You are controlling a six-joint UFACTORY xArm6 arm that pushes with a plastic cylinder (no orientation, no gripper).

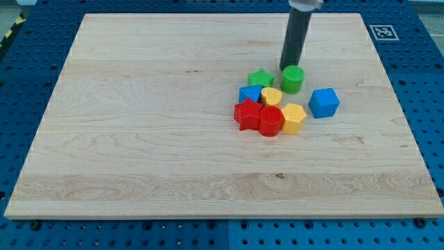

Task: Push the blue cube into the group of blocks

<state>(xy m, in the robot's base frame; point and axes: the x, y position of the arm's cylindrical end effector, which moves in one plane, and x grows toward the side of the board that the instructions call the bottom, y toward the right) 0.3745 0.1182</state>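
Dark and straight, the rod comes down from the view's top, and my tip (288, 66) ends just above the green cylinder (293, 79), at its upper left edge; whether it touches the cylinder cannot be told. The arm carries no gripper, so there is nothing to open or close, and the rod holds no block.

Left of the green cylinder sits the green star (261, 78), close to it. Below these two lie the blue triangular block (250, 93) and the yellow heart-like block (271, 96), side by side. Lower again are the red star (246, 113), the red cylinder (270, 120) and the yellow hexagonal block (294, 117), in a row and touching one another. These seven blocks form one tight group a little to the right of the middle of the wooden board (139, 125).

The blue cube (324, 102) stands alone at the view's right of the group, near the yellow hexagonal block but apart from it, with a small gap between. It is lower right of my tip. The board lies on a blue perforated table (21, 83).
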